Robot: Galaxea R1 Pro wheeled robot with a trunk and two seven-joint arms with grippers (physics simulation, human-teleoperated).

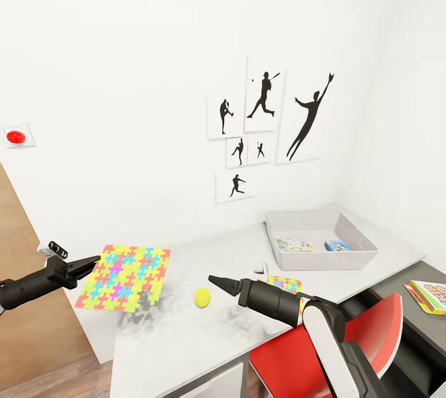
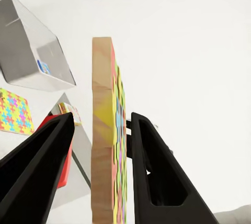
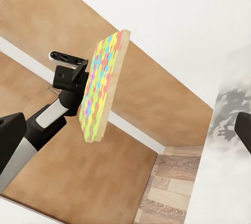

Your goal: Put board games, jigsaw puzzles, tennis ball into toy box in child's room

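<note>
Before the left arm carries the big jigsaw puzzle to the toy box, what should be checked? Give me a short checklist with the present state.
1. Left gripper straddles the puzzle board edge: ok.
2. Both fingers touching the board: cannot tell; one side shows a gap.
3. Board lifted off the table: ok.
4. Toy box has free space: ok.
5. Right gripper off the carry path: not ok, it hovers mid-table.
6. Tennis ball away from the board: ok.

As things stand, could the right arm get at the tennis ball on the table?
Probably yes. The right gripper hovers just beside the tennis ball with bare table between them; the jigsaw puzzle in the left gripper sits off to the side.
</note>
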